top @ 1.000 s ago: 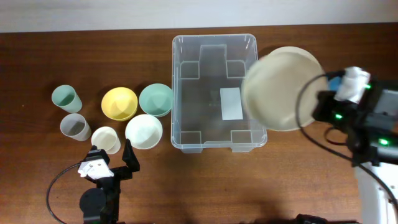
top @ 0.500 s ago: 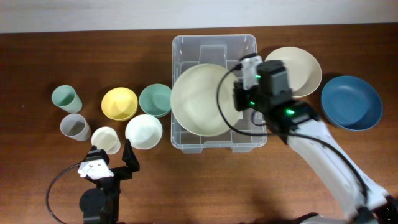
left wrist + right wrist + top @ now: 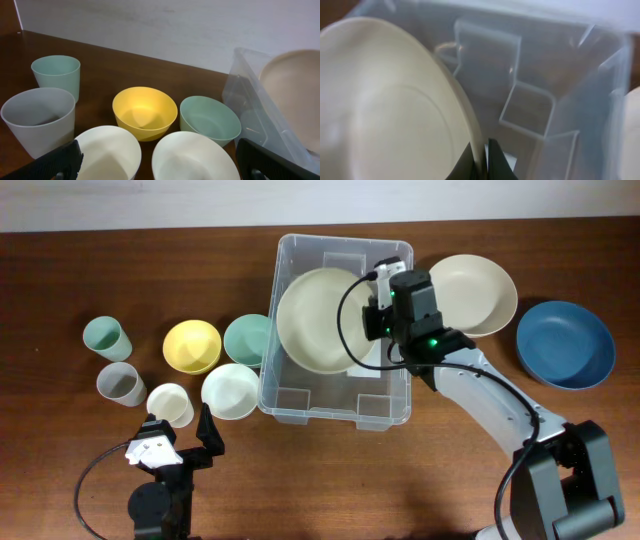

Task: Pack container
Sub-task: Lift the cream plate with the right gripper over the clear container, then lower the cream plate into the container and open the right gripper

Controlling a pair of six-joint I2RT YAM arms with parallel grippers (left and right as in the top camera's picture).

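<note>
While the right tool (image 3: 372, 320) stays clamped on the rim of the large round cream plate (image 3: 315, 320), it has carried that plate deeper into the large clear rectangular plastic container (image 3: 300, 395). The container has slid left across the brown wooden table (image 3: 60, 270) towards the green bowl (image 3: 248, 338). The plate looks ready for release. The left tool (image 3: 180, 432) waits, fingers spread apart.

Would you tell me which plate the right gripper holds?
The cream plate tilted in the container; the other cream plate and the blue plate lie on the table.
</note>
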